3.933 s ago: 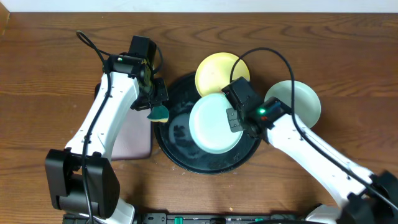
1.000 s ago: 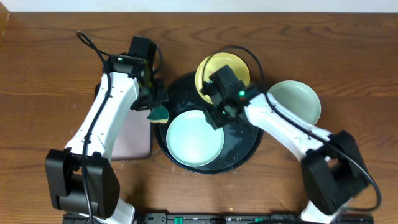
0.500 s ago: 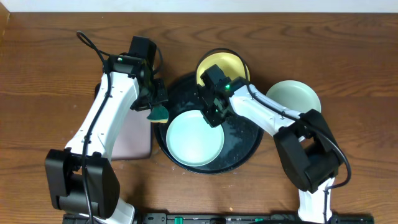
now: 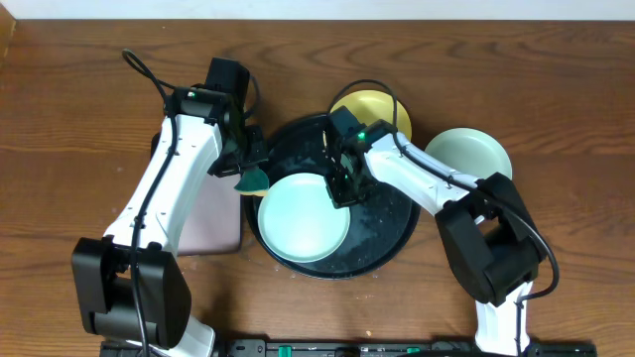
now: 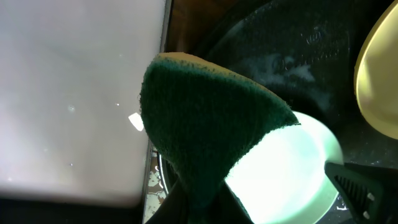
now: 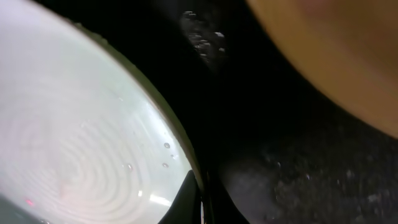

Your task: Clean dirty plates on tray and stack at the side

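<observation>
The black tray (image 4: 389, 241) lies at the table's middle. One aqua plate (image 4: 303, 220) lies on its left half. My right gripper (image 4: 343, 186) is shut on that plate's right rim; in the right wrist view the jaws (image 6: 198, 200) pinch the rim of the plate (image 6: 74, 137). My left gripper (image 4: 248, 164) is shut on a green sponge (image 4: 254, 179) and holds it over the tray's left rim, just above the plate's edge (image 5: 292, 168). The sponge (image 5: 205, 130) fills the middle of the left wrist view. The yellow plate (image 4: 385, 107) sits behind the tray. A mint plate (image 4: 478, 159) lies on the table to the right.
A rectangular tray with a pale pink inside (image 4: 210, 223) lies left of the black tray, under my left arm; it also shows in the left wrist view (image 5: 74, 93). The black tray's surface is wet with suds (image 6: 298, 168). The right arm's cable loops over the yellow plate.
My right gripper has dragged the aqua plate from the tray's middle to its left, toward the sponge. The yellow plate has shifted slightly right. The left arm has held still.
</observation>
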